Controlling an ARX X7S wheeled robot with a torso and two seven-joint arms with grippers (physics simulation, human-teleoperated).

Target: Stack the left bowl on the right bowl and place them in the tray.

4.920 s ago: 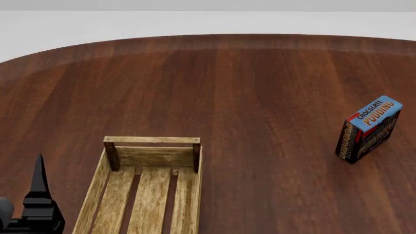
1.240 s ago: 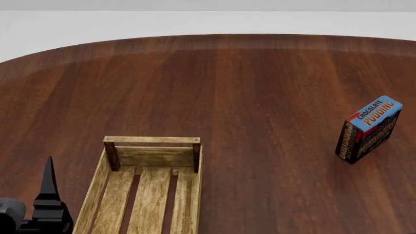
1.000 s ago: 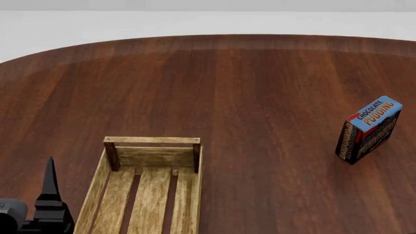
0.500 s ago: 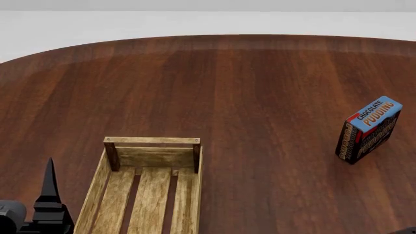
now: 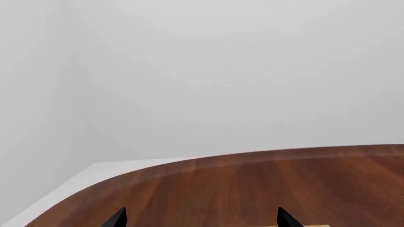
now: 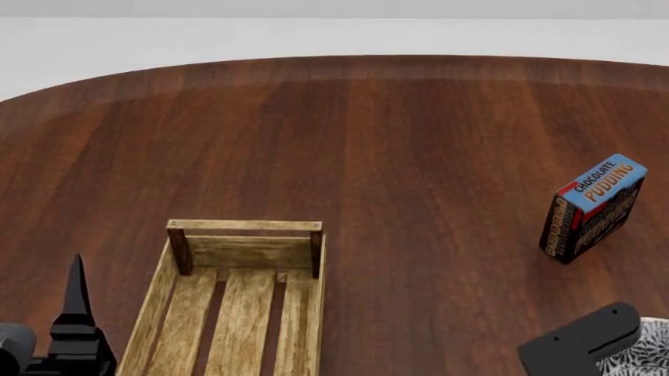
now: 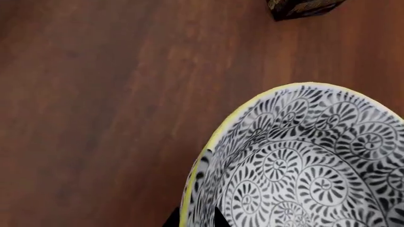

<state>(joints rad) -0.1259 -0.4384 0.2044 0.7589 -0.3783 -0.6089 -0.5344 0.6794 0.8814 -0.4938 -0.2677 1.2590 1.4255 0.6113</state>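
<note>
A bowl (image 7: 303, 165) with a black-and-white spiral pattern and a yellow rim fills the right wrist view. My right gripper (image 7: 196, 220) is shut on its rim, one finger outside and one inside. In the head view the right arm (image 6: 580, 341) and a bit of the bowl (image 6: 640, 356) show at the bottom right corner. I see no second bowl. The light-wood tray (image 6: 186, 249) lies empty at the lower left. My left gripper (image 5: 202, 220) is open and empty, with one finger (image 6: 75, 290) standing just left of the tray.
A chocolate pudding box (image 6: 593, 207) stands tilted at the right of the round dark-wood table (image 6: 377, 141), a little beyond the right arm. Its corner also shows in the right wrist view (image 7: 303, 6). The table's far edge curves before a white floor.
My right arm with the patterned bowl has come into the head view at the bottom right. The left gripper, the tray and the pudding box have stayed put.
</note>
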